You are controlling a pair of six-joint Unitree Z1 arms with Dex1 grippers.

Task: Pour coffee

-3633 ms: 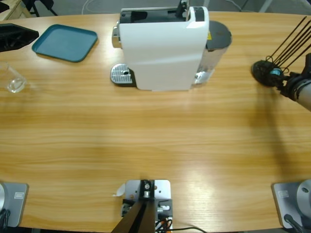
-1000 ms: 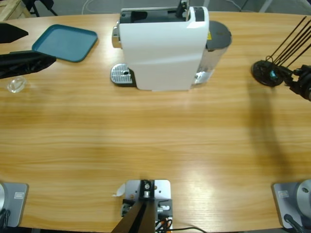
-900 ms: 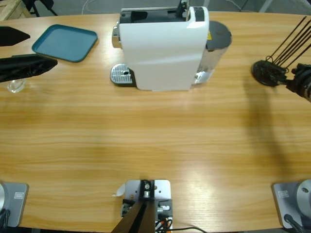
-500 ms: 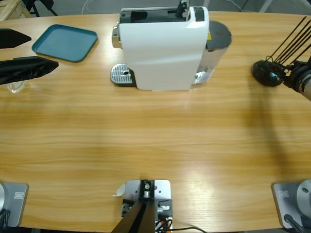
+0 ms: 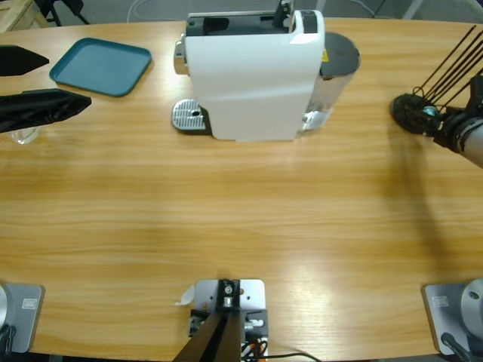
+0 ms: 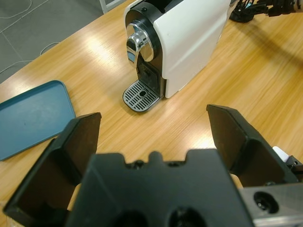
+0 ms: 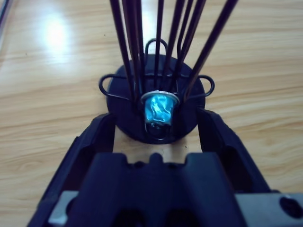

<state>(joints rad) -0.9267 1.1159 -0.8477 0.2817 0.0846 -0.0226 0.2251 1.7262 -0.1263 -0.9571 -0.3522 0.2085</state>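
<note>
No coffee shows in any view. The white coffee machine stands at the table's far middle, with its metal drip grate on its left. My left gripper reaches in from the left edge, open wide, and its lower jaw partly covers a small clear glass. The left wrist view looks between the open jaws toward the machine and grate. My right gripper is open around the foot of a black wire capsule holder holding a blue capsule.
A teal tray lies at the far left, beside the left gripper. The capsule holder stands at the right with long black rods slanting up and right. Bare wood spans the table's middle and front.
The left gripper has come in from the far-left corner and now stands open over the glass, which earlier stood uncovered. In the last second it crept slightly right. The right arm only shifted a little beside the holder.
</note>
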